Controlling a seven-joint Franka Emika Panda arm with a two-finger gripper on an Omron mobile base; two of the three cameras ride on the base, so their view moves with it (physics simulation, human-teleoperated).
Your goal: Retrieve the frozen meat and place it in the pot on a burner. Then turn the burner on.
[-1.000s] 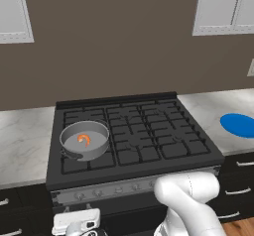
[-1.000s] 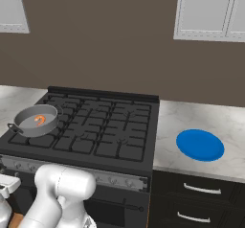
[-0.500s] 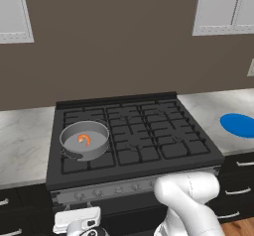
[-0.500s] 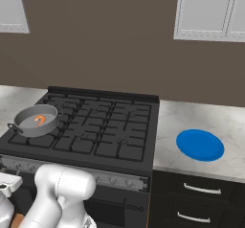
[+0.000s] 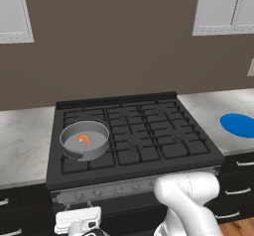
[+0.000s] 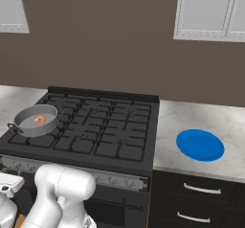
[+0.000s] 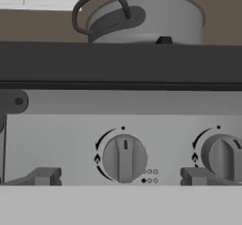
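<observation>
Your meat sits inside the pot, small orange curl on the pot floor, roughly centered. Pot is on the front-left burner of the range, its dark handle pointing toward the range's front edge. From the right base view, same thing: meat in pot, pot at the range's front-left corner.

Your gripper is down below the pot, in front of the range's control panel, level with the knobs. Both fingertips show at the bottom of the hand view, set wide apart, nothing held between them. The knob sits in the gap between the tips, not touched as far as you can see; its pointer mark is straight up. A second knob is just beside it toward the panel's right, partly cut off by the frame. From the hand view the pot sits above the panel, behind the range's black front lip, handle loop curling toward the camera. So meat is up and behind the gripper, well apart from it, with the range's front edge between them.

In the left base view the hand's white body sits low in front of the range, below the pot's side of the panel.

Blue plate lies on the counter right of the range, well away from the pot.
</observation>
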